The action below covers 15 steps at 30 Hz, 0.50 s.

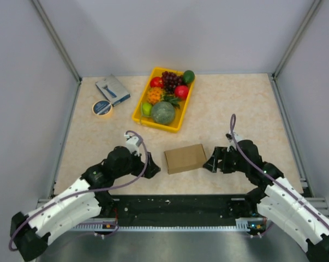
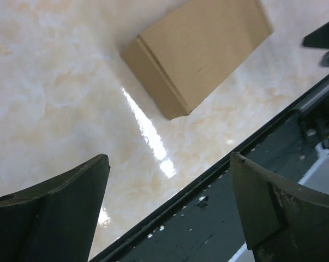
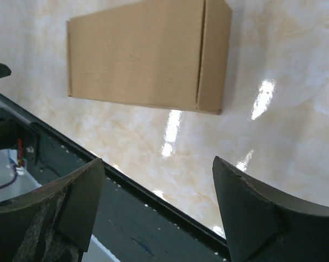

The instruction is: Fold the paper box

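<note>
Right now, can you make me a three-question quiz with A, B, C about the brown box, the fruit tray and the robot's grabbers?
1. Where is the paper box? A in the back corner; B between the left gripper and the right gripper; C on an arm.
2. What colour is the fruit tray? A yellow; B blue; C white.
3. How are the grippers? A both shut on the box; B one shut; C both open, holding nothing.
Answers: 1 B, a gripper sits at each side of it. 2 A, its rim is bright yellow. 3 C, both wrist views show jaws spread wide, box untouched.

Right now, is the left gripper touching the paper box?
Apart. Left wrist view shows bare table between the paper box and the open left gripper.
</note>
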Each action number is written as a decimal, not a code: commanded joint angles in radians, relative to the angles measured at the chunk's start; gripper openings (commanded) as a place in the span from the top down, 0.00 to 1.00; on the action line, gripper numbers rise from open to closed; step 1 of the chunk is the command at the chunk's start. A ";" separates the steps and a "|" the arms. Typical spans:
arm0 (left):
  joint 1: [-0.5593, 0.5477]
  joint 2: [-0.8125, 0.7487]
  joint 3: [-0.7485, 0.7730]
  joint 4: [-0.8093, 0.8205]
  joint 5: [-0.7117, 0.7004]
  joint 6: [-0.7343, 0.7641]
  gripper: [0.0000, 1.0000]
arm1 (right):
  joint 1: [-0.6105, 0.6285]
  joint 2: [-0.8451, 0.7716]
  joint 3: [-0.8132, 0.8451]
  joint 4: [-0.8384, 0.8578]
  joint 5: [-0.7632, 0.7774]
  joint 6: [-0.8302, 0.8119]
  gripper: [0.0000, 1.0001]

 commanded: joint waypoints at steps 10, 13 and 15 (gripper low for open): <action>0.018 0.233 0.148 0.129 0.063 -0.176 0.08 | -0.019 0.277 0.185 0.018 0.027 0.044 0.19; 0.021 0.371 0.141 0.250 0.082 -0.199 0.15 | -0.068 0.361 0.237 0.030 0.012 -0.061 0.18; 0.023 0.433 0.160 0.276 0.081 -0.188 0.22 | -0.103 0.422 0.243 0.059 -0.072 -0.121 0.18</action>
